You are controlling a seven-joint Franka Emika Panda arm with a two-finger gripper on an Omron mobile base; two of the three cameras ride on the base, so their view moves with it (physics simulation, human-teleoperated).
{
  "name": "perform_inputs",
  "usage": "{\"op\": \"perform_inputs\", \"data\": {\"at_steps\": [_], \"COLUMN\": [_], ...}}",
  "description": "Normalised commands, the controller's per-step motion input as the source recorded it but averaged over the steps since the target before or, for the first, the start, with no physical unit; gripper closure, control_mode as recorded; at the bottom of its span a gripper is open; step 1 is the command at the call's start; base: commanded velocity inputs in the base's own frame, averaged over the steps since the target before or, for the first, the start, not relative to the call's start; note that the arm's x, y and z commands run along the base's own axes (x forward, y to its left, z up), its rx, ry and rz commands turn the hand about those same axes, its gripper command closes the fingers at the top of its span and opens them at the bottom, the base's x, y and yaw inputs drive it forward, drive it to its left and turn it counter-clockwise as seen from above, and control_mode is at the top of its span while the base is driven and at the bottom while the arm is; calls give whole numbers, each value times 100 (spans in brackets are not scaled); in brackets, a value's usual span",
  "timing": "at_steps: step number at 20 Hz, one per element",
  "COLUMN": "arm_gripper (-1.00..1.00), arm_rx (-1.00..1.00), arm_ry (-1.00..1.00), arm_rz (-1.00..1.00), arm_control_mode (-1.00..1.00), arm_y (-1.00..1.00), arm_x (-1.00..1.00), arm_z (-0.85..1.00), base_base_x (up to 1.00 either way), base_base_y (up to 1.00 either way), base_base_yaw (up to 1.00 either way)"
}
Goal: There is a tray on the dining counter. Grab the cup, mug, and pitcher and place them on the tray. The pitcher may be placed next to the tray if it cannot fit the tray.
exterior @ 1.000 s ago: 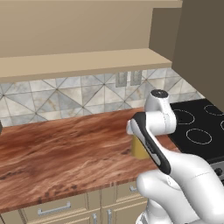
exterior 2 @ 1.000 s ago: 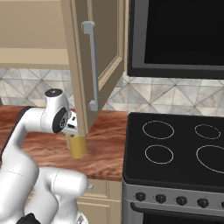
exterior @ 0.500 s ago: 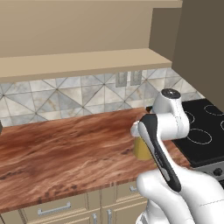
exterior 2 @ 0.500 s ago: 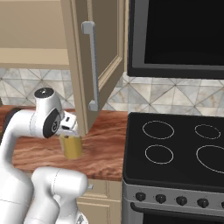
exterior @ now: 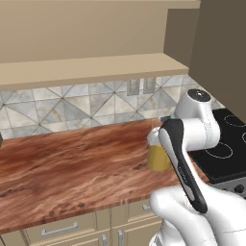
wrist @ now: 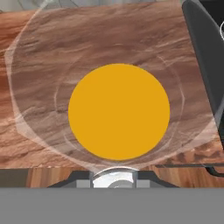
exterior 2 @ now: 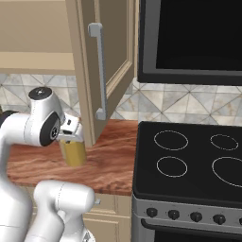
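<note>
- Pitcher [exterior 2: 73, 151] w/ orange liquid held in gripper just above wood counter [exterior: 72, 163], near its front edge, close to the stove [exterior 2: 189, 165] end.
- Gripper [exterior 2: 71, 134] right at pitcher's top; hand view looks straight down into it [wrist: 119, 111]. Jaws: gripping it.
- Risk: glass is slick & tall; off-centre squeeze could tip it → spill.
- Risk: open cabinet door [exterior 2: 101, 71] just beside the arm – lifting straight up could clip it.
- No tray here, so a long carry = slosh risk.
</note>
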Motion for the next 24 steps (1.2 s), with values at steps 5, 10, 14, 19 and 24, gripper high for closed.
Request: {"op": "perform_inputs", "data": {"at_steps": [5,10,14,19,24], "arm_gripper": [100,100,100,100,100], "arm_rx": [0,0,0,0,0], "arm_ry": [0,0,0,0,0], "arm_rz": [4,1,0,0,0], "arm_control_mode": [-100,-100,-100,-100,-100], "arm_y": [0,0,0,0,0], "arm_x": [-4,-13,-14,-10,-2], "arm_z": [52,35,27,22,23], "base_base_x": [0,0,0,0,0], "base_base_y": [0,0,0,0,0], "base_base_yaw": [0,0,0,0,0]}}
